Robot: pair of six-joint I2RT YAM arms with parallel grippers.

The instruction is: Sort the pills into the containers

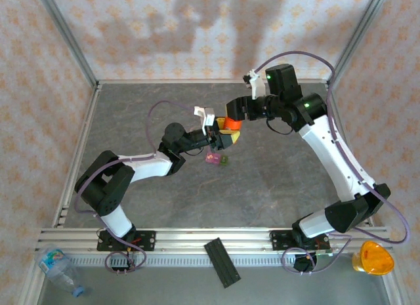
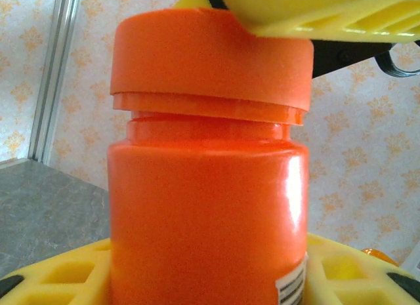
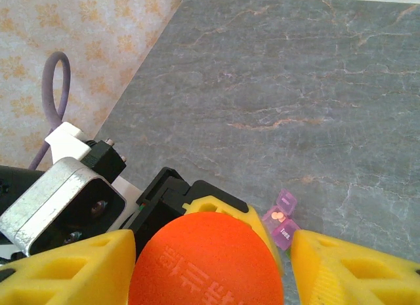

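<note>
Orange bottle (image 1: 228,125) clamped upright in left gripper (image 2: 207,279), body steadied, likely for uncapping. Right gripper (image 3: 211,271) jaws straddled cap (image 2: 210,56), gap at one finger, not clamped. Pink containers (image 1: 217,159) on table (image 1: 275,180), near, 6 o'clock of bottle.

Just 12 o'clock of the table's (image 1: 275,180) middle, the left gripper (image 1: 223,138) reaches in from 9 o'clock and clasps an orange bottle (image 1: 229,126). The right gripper (image 1: 231,116) meets the bottle's top from 3 o'clock; whether it presses there cannot be told. The containers (image 1: 217,159), pink cubes with one green, lie on the table just at 6 o'clock of the bottle, apart from both grippers.
</note>
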